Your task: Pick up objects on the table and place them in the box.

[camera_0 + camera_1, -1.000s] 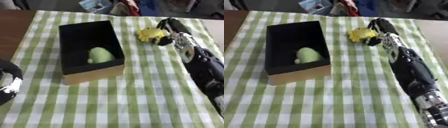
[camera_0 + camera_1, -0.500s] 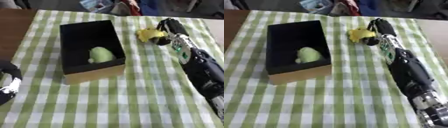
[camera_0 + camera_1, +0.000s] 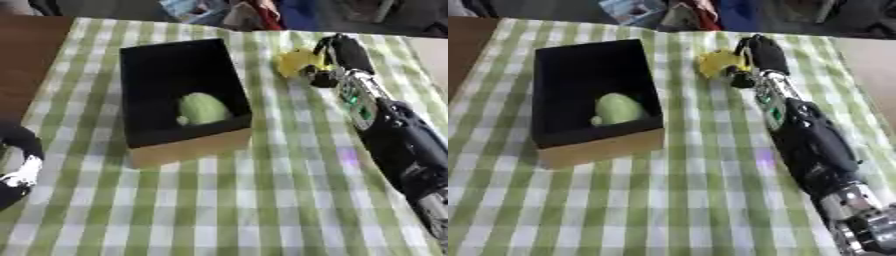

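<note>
Right of the black box (image 3: 182, 95), the right hand (image 3: 756, 54) covers part of a yellow object (image 3: 717, 62) — its fingers curl against it, though the exact hold is unclear. A pale green object (image 3: 203, 108) lies inside the box. Checked cloth (image 3: 262, 200) nearer than the box is open. Only the left eye view shows the left hand (image 3: 17, 167), cut off at the edge — fingers unclear.

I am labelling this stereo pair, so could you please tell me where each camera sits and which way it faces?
Left eye view: in the head, looking down at the checked tablecloth; right arm, right hand at the yellow object, left hand at the left edge.
Right eye view: beside it, aimed alike; only the right arm shows.
Shared: the black box holding a green object.
</note>
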{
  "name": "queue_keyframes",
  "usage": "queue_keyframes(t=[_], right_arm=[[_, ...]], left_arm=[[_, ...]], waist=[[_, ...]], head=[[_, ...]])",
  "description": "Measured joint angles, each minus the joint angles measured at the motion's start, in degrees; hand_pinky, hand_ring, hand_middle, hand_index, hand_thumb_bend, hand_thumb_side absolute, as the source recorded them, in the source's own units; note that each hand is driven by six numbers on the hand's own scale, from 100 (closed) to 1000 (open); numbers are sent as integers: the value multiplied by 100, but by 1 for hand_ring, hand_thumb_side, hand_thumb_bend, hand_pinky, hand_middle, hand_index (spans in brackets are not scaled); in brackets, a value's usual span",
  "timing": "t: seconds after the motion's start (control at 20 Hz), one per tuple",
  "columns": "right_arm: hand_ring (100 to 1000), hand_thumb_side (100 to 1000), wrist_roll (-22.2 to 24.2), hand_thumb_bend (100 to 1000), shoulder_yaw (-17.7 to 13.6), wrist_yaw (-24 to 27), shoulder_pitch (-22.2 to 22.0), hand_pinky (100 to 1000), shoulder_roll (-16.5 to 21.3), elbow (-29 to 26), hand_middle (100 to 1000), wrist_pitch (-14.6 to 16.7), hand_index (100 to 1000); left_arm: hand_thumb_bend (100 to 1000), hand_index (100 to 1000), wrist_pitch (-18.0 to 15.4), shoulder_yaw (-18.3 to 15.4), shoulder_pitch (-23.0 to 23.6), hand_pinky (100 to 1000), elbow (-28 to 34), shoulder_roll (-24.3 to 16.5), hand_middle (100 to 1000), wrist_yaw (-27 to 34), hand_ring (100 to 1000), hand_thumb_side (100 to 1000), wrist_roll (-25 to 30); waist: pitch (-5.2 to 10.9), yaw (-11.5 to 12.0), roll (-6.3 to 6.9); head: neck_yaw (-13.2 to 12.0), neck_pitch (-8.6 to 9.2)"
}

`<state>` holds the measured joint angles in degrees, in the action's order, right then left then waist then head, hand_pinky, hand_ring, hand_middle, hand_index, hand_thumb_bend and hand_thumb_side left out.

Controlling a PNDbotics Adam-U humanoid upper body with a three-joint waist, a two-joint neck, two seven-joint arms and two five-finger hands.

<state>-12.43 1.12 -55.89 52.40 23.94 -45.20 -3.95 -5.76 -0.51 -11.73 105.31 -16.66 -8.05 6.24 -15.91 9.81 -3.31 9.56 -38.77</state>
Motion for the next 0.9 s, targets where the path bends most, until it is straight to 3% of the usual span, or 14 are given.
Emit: queue_keyframes(t=[0.45,0.9], right_arm=[[521,100,-70,100,211,244,-2,565,49,-583,262,192,382],[517,100,285,100,671,639,169,579,137,-1738,268,520,379]], left_arm=[[146,545,2,-2,9,677,0,1,528,0,497,100,-2],[143,545,6,-3,58,677,-2,1,528,0,497,100,-6]], waist=[[37,-116,3],[136,-194,-8]], head=[[-31,-32],[-22,-46]])
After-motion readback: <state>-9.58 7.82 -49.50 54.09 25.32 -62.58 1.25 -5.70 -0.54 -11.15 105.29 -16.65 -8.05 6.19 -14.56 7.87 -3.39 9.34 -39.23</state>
